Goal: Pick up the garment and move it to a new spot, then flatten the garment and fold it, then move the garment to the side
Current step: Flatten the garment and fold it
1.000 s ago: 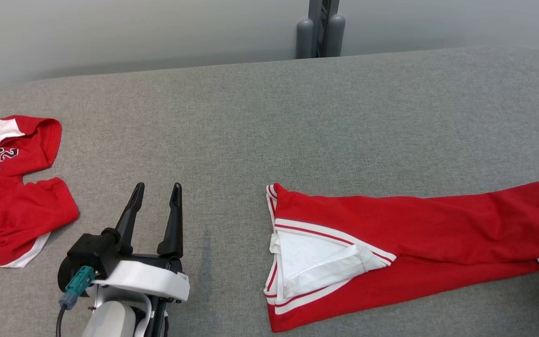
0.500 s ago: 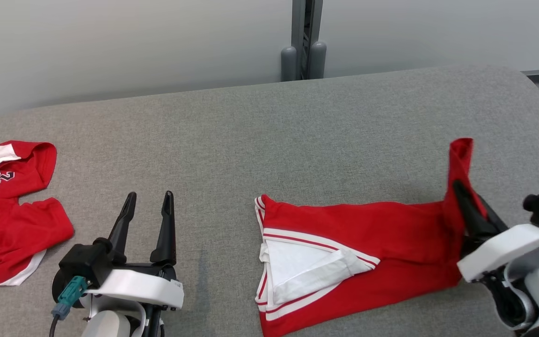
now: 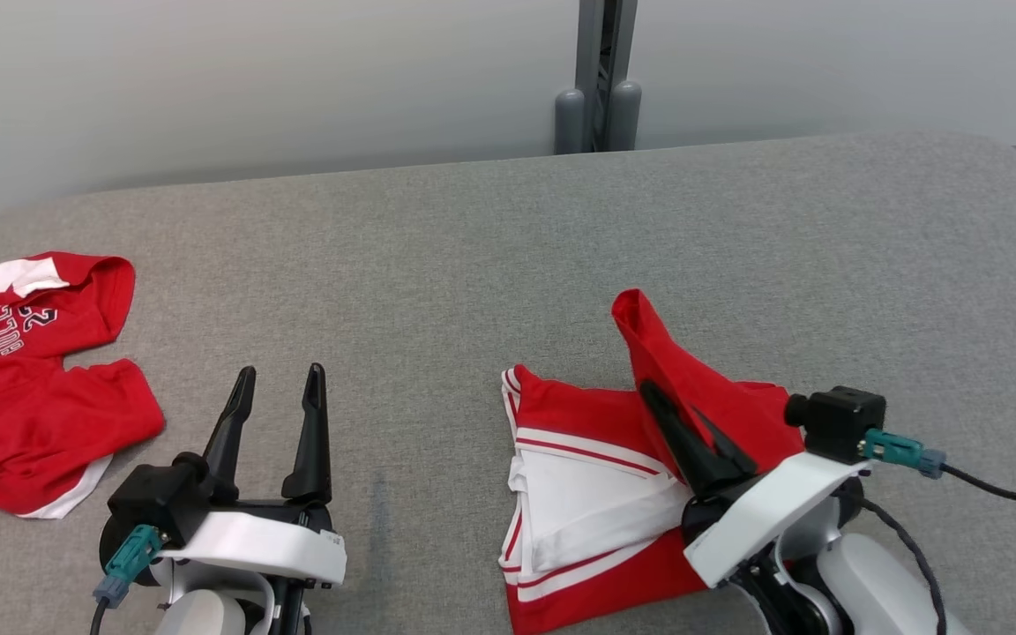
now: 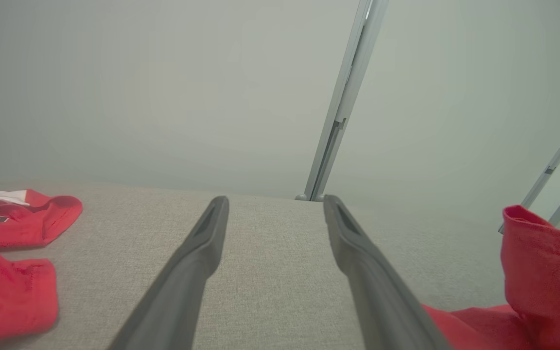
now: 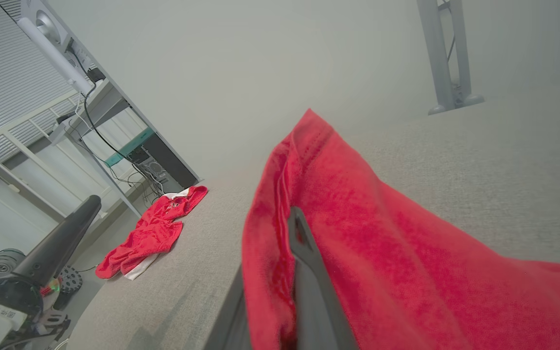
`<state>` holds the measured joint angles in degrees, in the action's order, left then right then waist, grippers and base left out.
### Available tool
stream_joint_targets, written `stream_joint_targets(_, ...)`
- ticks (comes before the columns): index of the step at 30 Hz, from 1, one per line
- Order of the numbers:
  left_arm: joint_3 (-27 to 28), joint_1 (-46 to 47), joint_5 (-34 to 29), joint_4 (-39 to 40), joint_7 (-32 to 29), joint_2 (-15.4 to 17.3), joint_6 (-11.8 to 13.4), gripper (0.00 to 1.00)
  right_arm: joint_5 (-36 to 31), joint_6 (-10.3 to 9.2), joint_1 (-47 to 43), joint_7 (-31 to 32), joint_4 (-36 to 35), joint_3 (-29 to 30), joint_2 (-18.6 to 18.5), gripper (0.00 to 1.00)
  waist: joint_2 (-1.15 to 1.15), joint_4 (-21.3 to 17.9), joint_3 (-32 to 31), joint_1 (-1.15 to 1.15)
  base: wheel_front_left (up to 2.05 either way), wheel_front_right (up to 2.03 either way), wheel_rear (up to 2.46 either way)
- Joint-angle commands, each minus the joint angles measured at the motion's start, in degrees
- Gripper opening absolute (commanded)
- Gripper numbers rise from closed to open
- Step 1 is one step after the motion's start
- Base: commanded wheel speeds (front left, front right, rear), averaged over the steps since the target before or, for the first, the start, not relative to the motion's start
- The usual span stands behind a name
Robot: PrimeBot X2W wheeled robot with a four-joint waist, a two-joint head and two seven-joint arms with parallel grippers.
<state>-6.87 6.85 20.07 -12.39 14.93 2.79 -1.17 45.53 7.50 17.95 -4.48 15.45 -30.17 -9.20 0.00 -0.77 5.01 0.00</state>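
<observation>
Pinching a raised fold of the red garment point(image 3: 578, 414), the right gripper point(image 3: 671, 407) has its two dark fingers closed tight on the cloth, and the held part stands up in a peak above the part that lies flat. The garment sits on the grey fabric-covered table point(image 3: 473, 265), right of the middle and towards the near edge in the head view. Its striped, white-lined end faces the robot's left and lies spread on the surface. The lifted red part leans over the flat part from the right, so the cloth is partly doubled on itself. In the right wrist view the red fabric drapes over and around one finger point(image 5: 304, 248), hiding most of the gripper, and falls away to that view's right onto the table. The left gripper point(image 3: 279, 375) hovers low at the lower left of the head view, its jaws spread wide and holding nothing, its fingers pointing towards the far edge of the table. It is well apart from the garment, with bare grey surface between them. In the left wrist view the raised red fold shows at the right edge, clear of those open fingers. A crumpled red shirt point(image 3: 23, 397) with white trim and white lettering lies at the table's left edge, well apart from the garment. A grey post point(image 3: 596, 88) stands behind the far edge against a pale wall point(image 3: 252, 79).
</observation>
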Motion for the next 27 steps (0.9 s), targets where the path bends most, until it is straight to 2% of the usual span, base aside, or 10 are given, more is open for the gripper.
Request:
stream_joint_targets(1, -0.12, 0.29, 0.31, 0.11, 0.26, 0.25, 0.17, 1.0, -0.39, -0.02, 0.41, 0.31, 0.49, -0.45, 0.75, 0.0, 0.0, 0.74, 0.41, 0.0, 0.0, 0.0, 0.0)
stream_joint_targets(8, -0.84, 1.02, 1.04, -0.2, 0.26, 0.23, 0.4, 1.0, -2.08, -0.02, 1.56, -1.22, 5.8, -3.07, 3.92, 0.0, 0.0, 3.33, 2.36, 0.0, 0.0, 0.0, 0.0)
stream_joint_targets(12, -1.55, 1.51, 1.62, -0.38, 0.26, 0.22, 0.58, 1.0, -2.19, -0.02, 2.09, -2.12, 9.05, -4.55, 4.54, 0.0, 0.0, 4.55, 3.35, 0.0, 0.0, 0.0, 0.0)
stream_joint_targets(13, -1.66, 1.62, 1.68, -0.46, 0.26, 0.23, 0.59, 1.0, -2.2, -0.02, 2.24, -2.31, 9.82, -4.81, 4.71, 0.1, 0.0, 4.74, 3.54, 0.0, 0.0, 0.0, 0.0)
stream_joint_targets(14, -1.71, 1.72, 1.69, -0.51, 0.26, 0.23, 0.61, 1.0, -2.34, -0.02, 2.37, -2.6, 10.65, -5.1, 4.9, 0.47, 0.0, 4.87, 3.67, 0.0, 0.0, 0.0, 0.0)
stream_joint_targets(15, -1.72, 1.79, 1.67, -0.61, 0.26, 0.24, 0.64, 1.0, -2.26, -0.02, 2.25, -2.93, 11.67, -4.89, 5.1, 1.0, 0.0, 4.97, 3.77, 0.0, 0.0, 0.0, 0.0)
stream_joint_targets(20, -1.98, 2.23, 1.98, -1.23, 0.26, 0.25, 0.28, 1.0, -2.32, -0.02, 1.78, -3.83, 13.62, -7.15, 5.81, 1.0, 0.0, 5.23, 4.26, 0.0, 0.0, 0.0, 0.0)
stream_joint_targets(27, -2.12, 2.9, 1.9, -1.86, 0.26, 0.23, 0.38, 1.0, 1.42, -0.02, 1.28, -3.2, 12.97, -12.29, 6.1, 1.0, 0.0, 4.72, 4.32, 0.0, 0.0, 0.0, 0.0)
